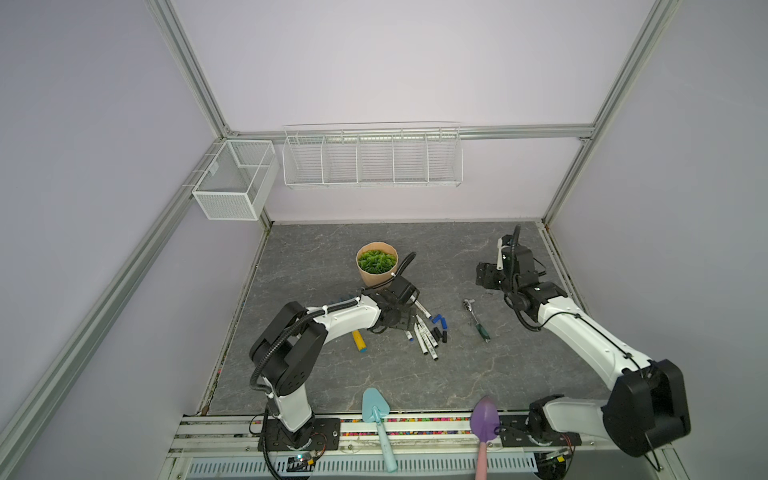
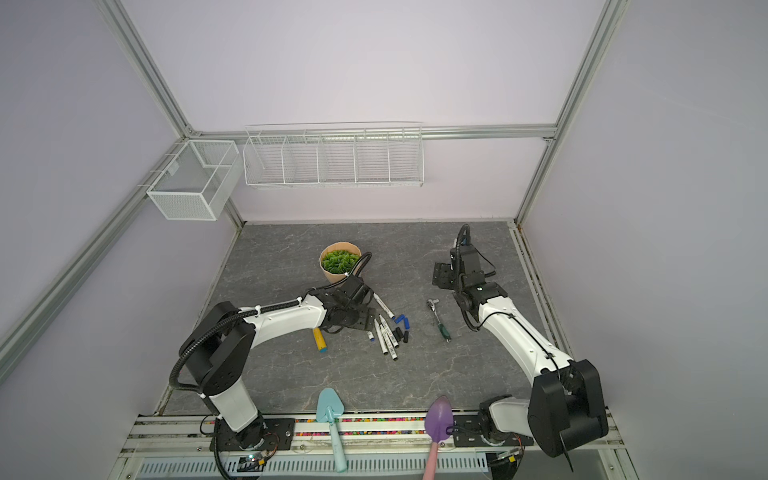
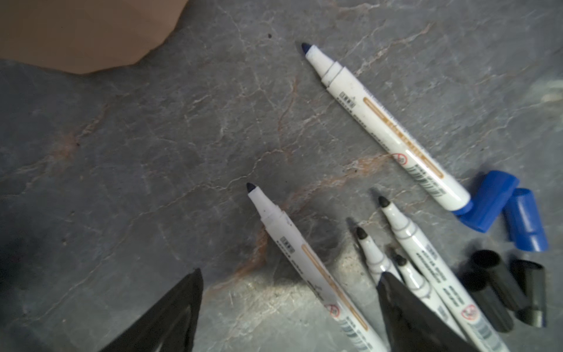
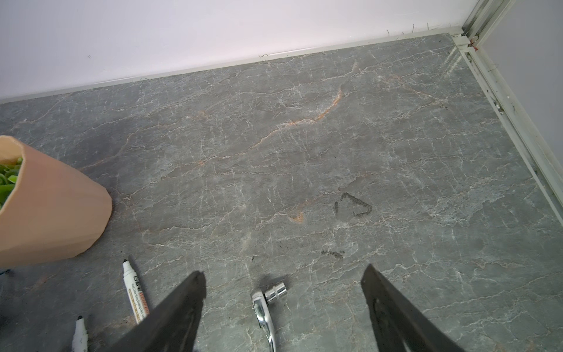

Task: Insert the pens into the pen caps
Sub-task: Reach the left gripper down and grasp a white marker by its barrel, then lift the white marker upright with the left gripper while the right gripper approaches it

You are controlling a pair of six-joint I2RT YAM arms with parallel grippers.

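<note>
Several uncapped white pens [image 1: 424, 337] lie in a loose fan at mid-table, with one pen [image 1: 423, 309] apart behind them. Two blue pen caps [image 1: 439, 320] and black pen caps [image 1: 437, 333] sit just right of them. My left gripper [image 1: 409, 324] hovers low over the fan's left side. In the left wrist view it [image 3: 289, 274] is open, and a blue-tipped pen [image 3: 307, 271] lies on the table between its fingers, nearer the right one. Blue caps [image 3: 493, 201] and black caps [image 3: 499, 280] show beyond. My right gripper [image 1: 482, 276] is open and empty at the back right.
A green-handled ratchet [image 1: 477, 320] lies right of the caps; its head [image 4: 263, 307] sits below my right gripper [image 4: 283, 271]. A potted plant [image 1: 376, 264] stands behind the left gripper. A yellow cylinder [image 1: 359, 340] lies under the left arm. Teal [image 1: 376, 409] and purple [image 1: 484, 419] trowels rest at the front edge.
</note>
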